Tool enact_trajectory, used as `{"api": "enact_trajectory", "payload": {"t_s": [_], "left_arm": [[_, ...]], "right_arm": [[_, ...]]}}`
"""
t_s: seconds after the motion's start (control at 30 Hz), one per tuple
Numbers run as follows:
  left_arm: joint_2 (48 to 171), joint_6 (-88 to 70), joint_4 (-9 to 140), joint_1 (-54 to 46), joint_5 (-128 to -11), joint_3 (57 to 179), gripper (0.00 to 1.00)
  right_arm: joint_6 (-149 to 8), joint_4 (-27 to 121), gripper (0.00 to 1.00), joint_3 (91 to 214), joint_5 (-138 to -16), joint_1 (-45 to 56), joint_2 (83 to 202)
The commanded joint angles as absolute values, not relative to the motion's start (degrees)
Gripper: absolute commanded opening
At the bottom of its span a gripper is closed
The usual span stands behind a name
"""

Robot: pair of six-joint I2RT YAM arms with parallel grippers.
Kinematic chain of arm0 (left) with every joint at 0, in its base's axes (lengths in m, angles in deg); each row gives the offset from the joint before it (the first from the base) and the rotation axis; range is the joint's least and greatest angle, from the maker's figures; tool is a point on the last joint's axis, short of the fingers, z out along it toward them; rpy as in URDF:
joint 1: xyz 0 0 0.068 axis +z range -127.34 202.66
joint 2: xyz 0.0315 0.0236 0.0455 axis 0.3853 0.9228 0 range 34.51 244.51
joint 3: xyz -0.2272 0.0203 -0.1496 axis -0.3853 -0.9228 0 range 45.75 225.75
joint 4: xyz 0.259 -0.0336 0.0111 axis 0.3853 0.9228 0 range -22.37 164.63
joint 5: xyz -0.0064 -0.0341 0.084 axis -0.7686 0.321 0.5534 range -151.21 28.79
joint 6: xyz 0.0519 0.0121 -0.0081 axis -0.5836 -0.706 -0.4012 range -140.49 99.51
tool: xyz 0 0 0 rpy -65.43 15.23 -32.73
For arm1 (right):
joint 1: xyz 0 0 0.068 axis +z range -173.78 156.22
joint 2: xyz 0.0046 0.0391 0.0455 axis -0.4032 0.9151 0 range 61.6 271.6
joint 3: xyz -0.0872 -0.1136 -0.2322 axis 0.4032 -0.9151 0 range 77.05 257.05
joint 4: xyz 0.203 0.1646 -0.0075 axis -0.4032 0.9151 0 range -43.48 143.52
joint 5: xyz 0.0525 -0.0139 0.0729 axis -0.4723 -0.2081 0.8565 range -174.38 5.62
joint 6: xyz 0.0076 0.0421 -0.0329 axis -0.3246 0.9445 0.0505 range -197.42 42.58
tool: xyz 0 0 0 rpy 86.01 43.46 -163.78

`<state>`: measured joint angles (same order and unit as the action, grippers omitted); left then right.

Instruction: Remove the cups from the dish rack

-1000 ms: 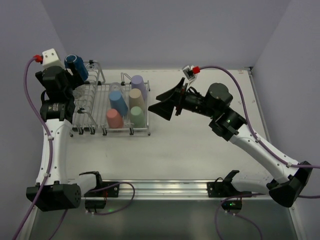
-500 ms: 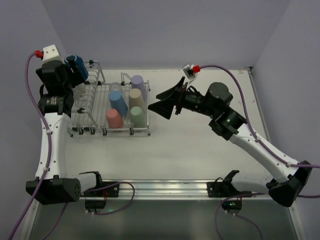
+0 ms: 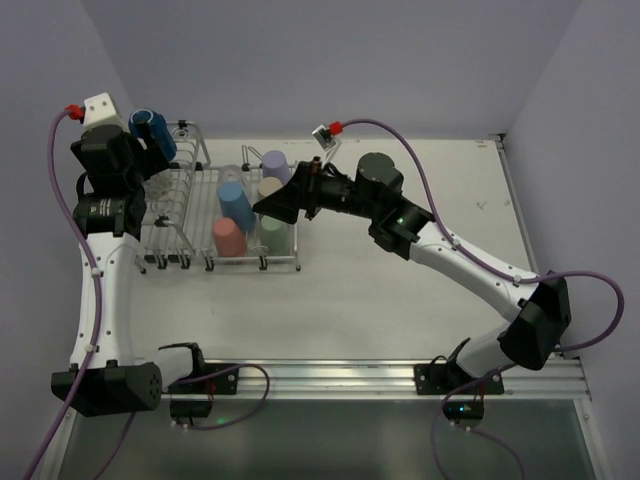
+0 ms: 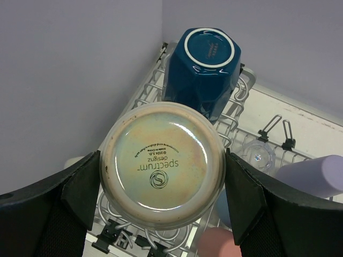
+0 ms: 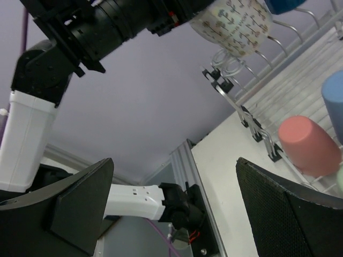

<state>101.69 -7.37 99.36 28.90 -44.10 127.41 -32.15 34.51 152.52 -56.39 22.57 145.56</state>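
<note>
Speckled mug [image 4: 161, 171], clamped in the left tool [image 4: 162, 158], hangs over the left end of the dish rack [image 3: 190, 215] near the dark blue mug [image 4: 206, 64]; we judge it next needs handing to the other tool, while the right tool [image 3: 275, 208] gapes over the tumblers [image 3: 229, 238].

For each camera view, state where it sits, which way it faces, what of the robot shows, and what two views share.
Top external: above and behind the bases, looking down on the dish rack, left arm and right arm.
Left wrist: looks down between its fingers at the speckled mug base and dark blue mug.
Right wrist: looks across the dish rack at the left arm, own fingers at the edges.
Both wrist views share the speckled mug.
</note>
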Motion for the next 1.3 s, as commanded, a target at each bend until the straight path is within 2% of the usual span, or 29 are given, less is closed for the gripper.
{"api": "enact_trajectory", "payload": {"t_s": [0.0, 0.33, 0.9, 1.1, 1.27], "left_arm": [[99.2, -8.2, 96.7, 29.0, -42.8, 129.6, 0.00], [98.6, -8.2, 97.7, 29.0, -41.6, 131.7, 0.00], [97.6, -6.4, 100.5, 29.0, -46.0, 138.3, 0.00], [96.5, -3.3, 99.5, 29.0, -51.5, 137.6, 0.00], [95.2, 2.8, 97.9, 29.0, -62.2, 137.8, 0.00]], "right_arm": [[-30.1, 30.7, 0.99, 158.4, -57.8, 23.4, 146.7], [-23.5, 28.0, 0.99, 164.7, -58.5, 24.0, 154.9], [-21.6, 25.9, 0.99, 162.7, -58.0, 24.4, 156.2], [-19.2, 21.1, 0.99, 160.3, -56.1, 24.7, 156.9], [-18.2, 16.5, 0.99, 158.4, -55.4, 25.5, 157.3]]}}
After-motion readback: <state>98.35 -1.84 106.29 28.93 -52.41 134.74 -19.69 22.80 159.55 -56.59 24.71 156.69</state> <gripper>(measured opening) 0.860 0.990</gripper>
